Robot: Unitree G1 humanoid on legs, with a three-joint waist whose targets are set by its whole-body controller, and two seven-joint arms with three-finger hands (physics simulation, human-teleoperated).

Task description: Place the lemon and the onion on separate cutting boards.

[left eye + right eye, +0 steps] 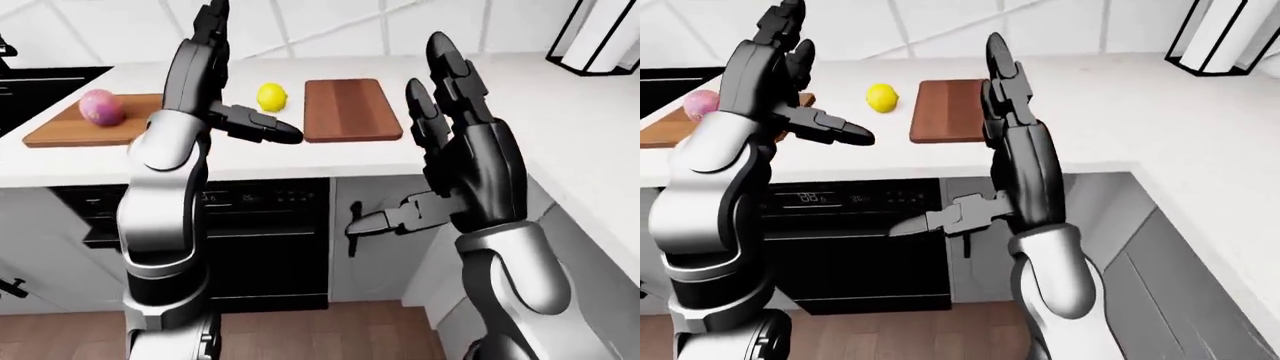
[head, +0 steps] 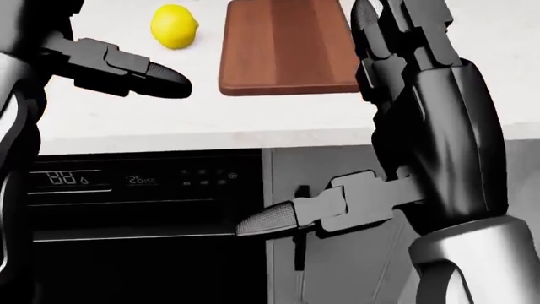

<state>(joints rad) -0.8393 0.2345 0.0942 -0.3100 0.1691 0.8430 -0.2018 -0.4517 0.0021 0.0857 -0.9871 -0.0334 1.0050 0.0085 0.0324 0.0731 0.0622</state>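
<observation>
Left-eye view: a humanoid robot stands at a white kitchen counter (image 1: 330, 154), both arms raised with nothing in either hand. The left hand (image 1: 215, 90) is held up with fingers spread, its thumb jutting toward the view's right, just below the lemon (image 1: 272, 96) in the picture. The lemon sits on the bare counter just left of an empty cutting board (image 1: 352, 109), not on it. The onion (image 1: 100, 106) rests on a second cutting board (image 1: 70, 131) at the view's left, near a dark sink edge. The right hand (image 1: 455, 150) is also open, fingers upright and apart, thumb pointing left across a grey cabinet door. A black oven (image 1: 265, 232) sits under the counter, and a paper towel holder (image 1: 600, 34) stands at top right. Head view: the lemon lies at top left, apart from the empty board at top centre; the open right hand covers the board's right edge, and the left thumb points right below the lemon. The oven's display shows beneath the counter edge. The onion is out of this view. Right-eye view: the same scene, with the onion partly hidden behind the left arm and the right hand's fingers overlapping the empty board's right side.
</observation>
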